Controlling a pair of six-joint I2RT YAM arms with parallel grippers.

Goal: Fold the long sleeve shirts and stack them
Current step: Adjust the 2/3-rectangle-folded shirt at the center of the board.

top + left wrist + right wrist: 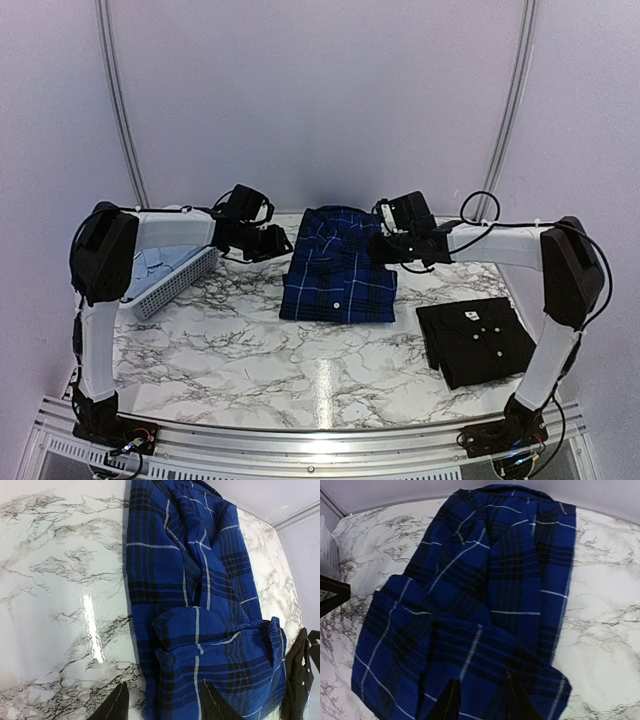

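Observation:
The blue plaid shirt [338, 265] lies folded in the middle of the marble table. My left gripper [270, 243] hovers at its far left corner, open and empty; in the left wrist view [165, 707] its fingers straddle the plaid shirt's [200, 605] edge. My right gripper [385, 247] hovers at the shirt's far right side, nearly closed and empty; in the right wrist view [482, 702] its fingers are over the plaid cloth [485, 595]. The black shirt [475, 340] lies folded at the right front. A pale blue shirt [150, 265] lies in the basket.
The white lattice basket [185, 280] stands at the left rear of the table, under my left arm, and its corner shows in the right wrist view [327, 550]. Bare marble table [250, 360] lies in front of the plaid shirt. Walls close the back.

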